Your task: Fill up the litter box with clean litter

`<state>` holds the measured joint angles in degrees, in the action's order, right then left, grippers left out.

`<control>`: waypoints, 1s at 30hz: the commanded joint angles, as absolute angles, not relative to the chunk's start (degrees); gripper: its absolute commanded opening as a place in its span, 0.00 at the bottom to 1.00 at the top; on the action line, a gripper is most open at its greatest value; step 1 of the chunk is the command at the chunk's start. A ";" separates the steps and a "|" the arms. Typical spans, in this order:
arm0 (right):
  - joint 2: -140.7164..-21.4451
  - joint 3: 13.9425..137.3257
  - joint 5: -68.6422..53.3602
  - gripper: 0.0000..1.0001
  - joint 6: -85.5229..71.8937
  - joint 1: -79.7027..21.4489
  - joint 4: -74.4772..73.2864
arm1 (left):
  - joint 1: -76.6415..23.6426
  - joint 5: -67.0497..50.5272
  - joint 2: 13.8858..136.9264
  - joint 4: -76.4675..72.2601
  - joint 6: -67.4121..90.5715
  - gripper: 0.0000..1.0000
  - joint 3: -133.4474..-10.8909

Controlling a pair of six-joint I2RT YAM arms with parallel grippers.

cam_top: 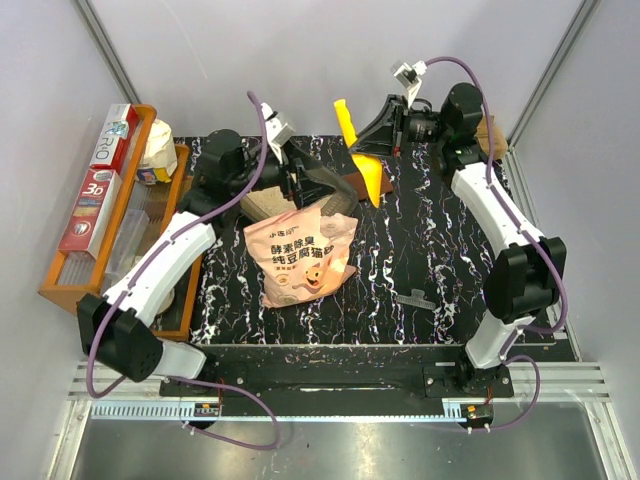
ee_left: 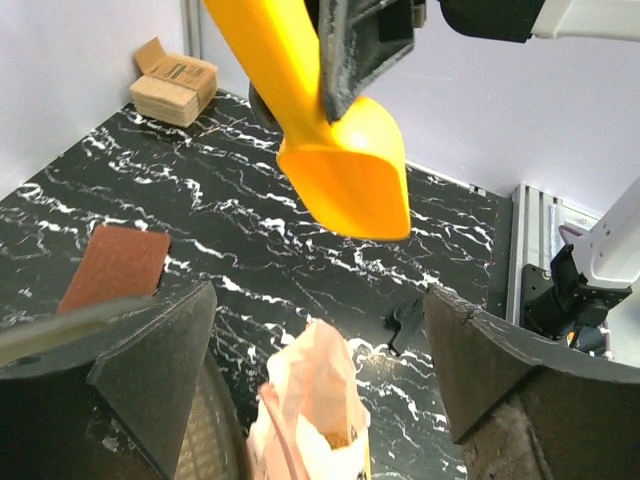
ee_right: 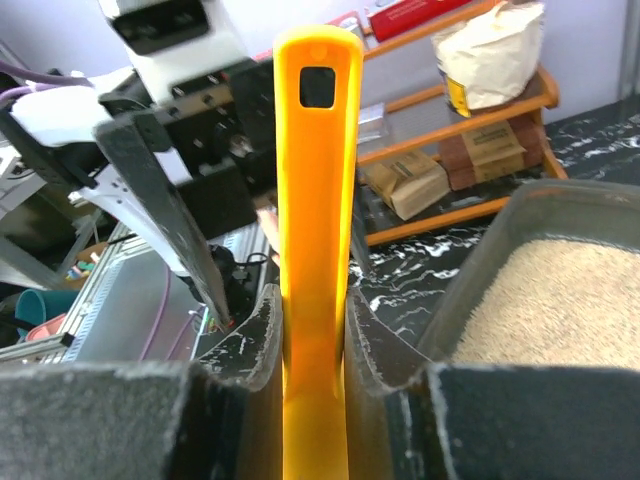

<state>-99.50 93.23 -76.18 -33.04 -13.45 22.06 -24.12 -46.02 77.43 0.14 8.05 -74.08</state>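
Toward the far edge of the table [cam_top: 440, 270], right of middle, your right pincer [ee_right: 315, 330] is pinching the handle of the yellow scoop [cam_top: 366, 172]. The handle is up and the bowl down, so the scoop's long axis runs far-to-near, steeply tilted toward the table's middle.

The litter box [ee_right: 478, 275] sits at the far middle, just on the left-edge side of the scoop bowl. It already holds a bed of beige litter [ee_right: 565, 290].

The pink bag [cam_top: 300, 255] stands upright at the table's middle with its mouth end up. It is touching or overlapping the box's near wall; I can't tell which.

Your left pincer [ee_left: 320, 300] hangs over the bag mouth with its fingers spread wide. There is a gap on both sides and it grips nothing.

My read of what the next move turns on: the bowl is above the bag mouth, off to its right-edge side. You'd go down and left to dip, or straight left to tip over the box. The right arm has the scoop; the left arm is nearer both bag and box.

Hidden or unclear:
- **Scoop load:** the bowl's inside shows in the left wrist view, and it looks empty.
- **Box outline:** in the top view it is mostly covered by the left wrist and the bag.
- **Fill level:** only one corner of the box shows, so it's hard to judge.
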 commanded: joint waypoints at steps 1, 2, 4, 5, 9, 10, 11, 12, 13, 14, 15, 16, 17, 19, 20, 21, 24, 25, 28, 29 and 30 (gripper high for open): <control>-98.26 99.49 -76.91 0.01 -39.20 -17.04 30.41 | -25.40 -48.07 80.85 -9.13 12.55 0.86 -78.05; -98.17 99.84 -76.38 0.01 -39.20 -18.18 30.41 | -25.57 -48.25 81.47 -10.53 13.18 0.85 -78.57; -98.26 99.76 -76.11 0.01 -39.02 -19.07 30.32 | -26.45 -48.17 82.96 -11.07 13.36 0.82 -79.62; -98.17 99.49 -76.11 0.00 -38.85 -19.51 30.41 | -26.72 -48.25 83.40 -11.94 13.45 0.81 -79.98; -98.52 99.14 -75.24 0.00 -38.41 -20.13 30.85 | -28.21 -49.39 85.95 -13.62 14.50 0.70 -82.00; -98.79 99.23 -75.15 0.01 -38.32 -20.13 30.76 | -28.30 -50.00 86.31 -14.06 14.94 0.66 -82.61; -98.88 99.23 -74.97 0.01 -38.06 -20.13 30.85 | -28.30 -50.36 86.92 -15.02 15.46 0.60 -82.79; -98.88 99.14 -74.80 0.01 -37.88 -20.13 30.85 | -28.39 -50.71 87.18 -15.38 15.73 0.56 -83.05; -98.88 99.05 -74.53 0.01 -37.71 -20.13 30.76 | -28.48 -51.58 87.27 -15.55 15.73 0.51 -83.32; -98.96 98.70 -74.10 0.01 -37.36 -20.13 30.85 | -28.48 -51.94 87.36 -15.30 15.56 0.40 -83.49; -98.79 98.53 -73.74 0.01 -37.18 -20.13 30.85 | -28.56 -52.29 87.54 -15.21 15.30 0.32 -83.50; -98.53 98.18 -73.22 0.03 -36.83 -20.13 30.68 | -28.56 -53.17 87.54 -15.03 15.12 0.22 -83.67; -98.44 97.39 -71.65 0.04 -35.61 -20.13 29.72 | -28.56 -53.26 87.45 -14.16 14.68 0.01 -83.67; -98.09 96.68 -70.84 0.09 -35.25 -20.04 29.27 | -28.56 -52.30 86.93 -13.28 13.28 0.00 -82.80; -98.09 96.16 -70.58 0.13 -34.98 -20.04 28.83 | -28.56 -52.03 86.31 -12.05 12.66 0.00 -82.53; -98.00 95.98 -70.40 0.16 -34.89 -20.04 28.39 | -28.56 -51.68 86.13 -11.00 11.09 0.00 -82.44; -97.38 95.54 -69.26 0.43 -33.75 -19.25 24.71 | -28.48 -49.31 84.64 -5.73 6.44 0.00 -81.91; -96.95 95.71 -68.13 0.48 -33.92 -18.64 23.22 | -28.39 -47.65 84.29 -3.97 4.76 0.00 -82.00; -96.95 101.32 -63.57 0.67 -31.48 -15.04 9.34 | -28.04 -45.45 82.71 4.71 -2.62 0.00 -82.09; -96.42 101.25 -61.80 0.99 -30.68 -12.77 6.18 | -27.95 -44.83 82.10 6.40 -4.29 0.00 -82.18; -95.81 101.16 -60.31 1.00 -29.72 -11.79 4.67 | -27.86 -44.04 81.83 8.24 -8.40 0.00 -82.26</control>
